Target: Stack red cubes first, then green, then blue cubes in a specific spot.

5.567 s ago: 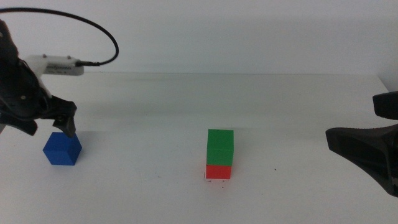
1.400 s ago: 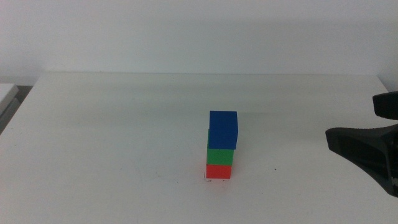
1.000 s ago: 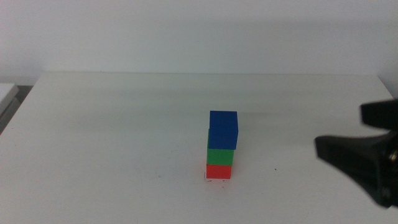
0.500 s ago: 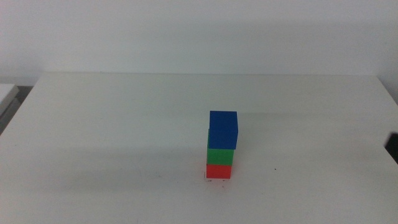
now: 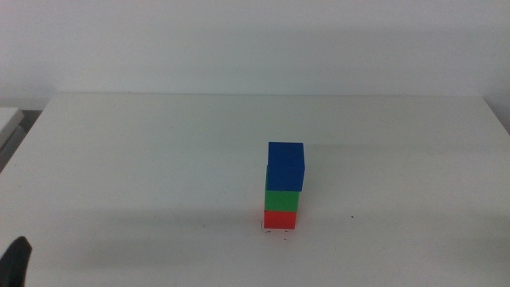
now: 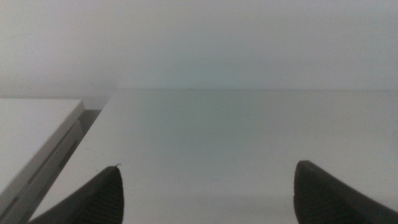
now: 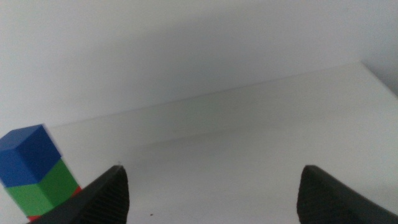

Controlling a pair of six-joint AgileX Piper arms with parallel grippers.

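Note:
A stack of three cubes stands near the middle of the white table (image 5: pixel 159 151): the red cube (image 5: pixel 280 219) at the bottom, the green cube (image 5: pixel 282 200) on it, the blue cube (image 5: pixel 285 166) on top, shifted slightly right. The right wrist view shows the blue cube (image 7: pixel 28 155) on the green cube (image 7: pixel 43 190); the red one barely shows there. My left gripper (image 6: pixel 208 190) is open and empty, over the table's left part; a dark tip of it (image 5: pixel 14 261) shows at the middle view's bottom left corner. My right gripper (image 7: pixel 211 190) is open and empty, out of the middle view.
A white surface (image 6: pixel 31 134) lies beside the table's left edge, with a dark gap between; its corner (image 5: pixel 8 118) shows in the middle view. A plain pale wall (image 5: pixel 255 40) stands behind the table.
The blue cube went from the table's left onto the green cube. The right gripper has drawn back out of the middle view to the right. A dark tip has appeared at bottom left.

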